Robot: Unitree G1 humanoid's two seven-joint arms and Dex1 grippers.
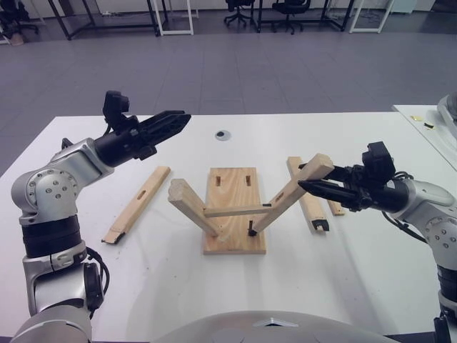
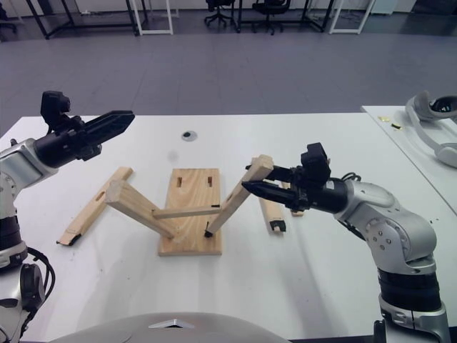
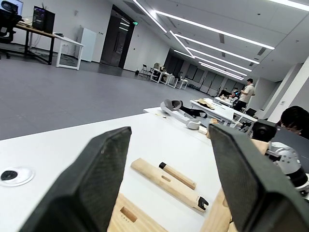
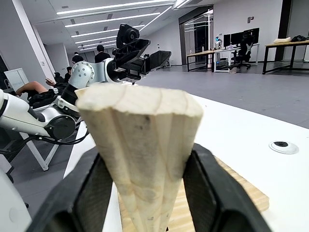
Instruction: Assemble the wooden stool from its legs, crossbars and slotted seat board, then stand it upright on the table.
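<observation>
Gripping the upper end of the right leg (image 1: pixel 285 196), the right gripper (image 1: pixel 307 177) has its fingers closed against both sides of the wood, as is seen plainly in the right wrist view; the left gripper (image 1: pixel 182 120) is held above the far left of the table (image 1: pixel 357 286), its fingers about half open with nothing between them.

The seat board (image 1: pixel 235 193) lies flat in the middle of the table, with two slots at its far end left unfilled; on its near end a frame is propped, made of the held leg, a left leg (image 1: pixel 193 204) and a crossbar (image 1: pixel 239 210) joining them, the two legs splayed outward in a V. Whether the lower ends are seated in slots cannot be told.

A loose leg (image 1: pixel 139 204) lies to the left of the board; another leg (image 1: pixel 312 211) and a short crossbar (image 1: pixel 335 209) lie to its right, just beside the gripped leg.

The step in hand is judged to be the fitting of this first leg pair to the board; roughly half the task remains. Next, the splay probably needs to be closed and the lower ends pressed home; the free left leg would be best steadied by the left gripper while this is done, since the frame is likely to tip or twist if it is pushed from one side only.
</observation>
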